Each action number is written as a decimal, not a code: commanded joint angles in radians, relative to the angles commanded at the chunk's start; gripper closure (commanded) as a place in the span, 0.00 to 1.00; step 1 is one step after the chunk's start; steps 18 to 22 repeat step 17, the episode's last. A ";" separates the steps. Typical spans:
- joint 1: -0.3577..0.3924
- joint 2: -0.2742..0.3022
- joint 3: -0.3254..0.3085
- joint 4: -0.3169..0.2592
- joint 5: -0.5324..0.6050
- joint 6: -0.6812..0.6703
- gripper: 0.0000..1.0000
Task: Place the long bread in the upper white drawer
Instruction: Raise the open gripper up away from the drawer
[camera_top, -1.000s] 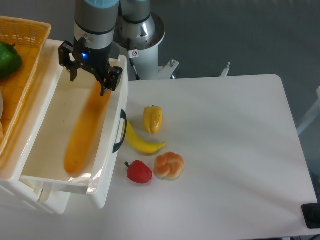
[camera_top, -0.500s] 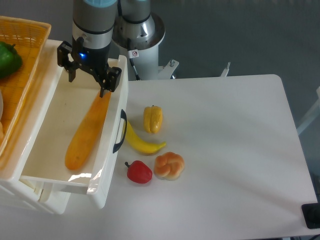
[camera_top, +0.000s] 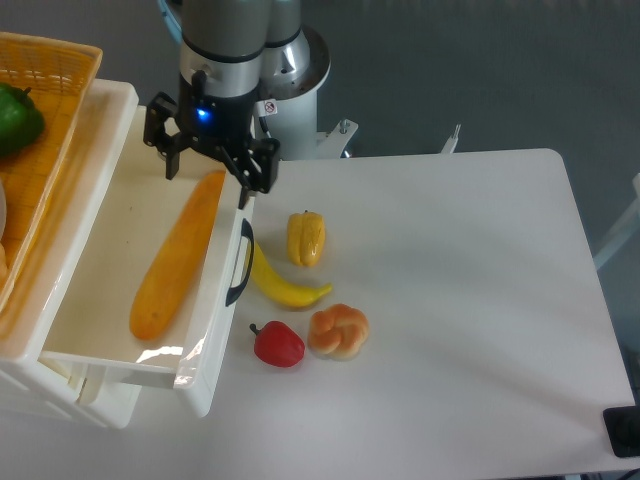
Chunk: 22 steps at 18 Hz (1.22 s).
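Lying diagonally inside the drawer (camera_top: 75, 300), the bread (camera_top: 178, 256) rests with its lower end near the front-right of the box and its upper end close to the right wall, just under the gripper (camera_top: 207, 172). The drawer is pulled out, glossy white, with a dark curved handle (camera_top: 240, 262) on the side facing the table (camera_top: 450, 300).

The gripper hangs above the drawer's far right corner, a blue light glowing on its body. Its two fingers stand apart, one over the drawer's interior and the other near the right wall, and nothing sits between them; it is clear of the bread.

On the table beside the handle lie a yellow pepper (camera_top: 306, 238), a banana (camera_top: 285, 287) curving just below it, a red pepper (camera_top: 278, 344) and a knotted bun (camera_top: 338, 331) touching or nearly touching each other. An orange basket (camera_top: 45, 120) sits on top of the drawer unit at the left, with a green pepper (camera_top: 18, 118) in it. The arm's base (camera_top: 290, 70) stands behind the table's far edge.
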<state>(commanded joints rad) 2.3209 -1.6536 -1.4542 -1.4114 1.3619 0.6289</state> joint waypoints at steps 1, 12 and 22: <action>0.000 -0.014 0.000 0.009 0.025 0.000 0.00; 0.060 -0.094 -0.002 0.031 0.175 0.133 0.00; 0.092 -0.130 -0.003 0.058 0.178 0.187 0.00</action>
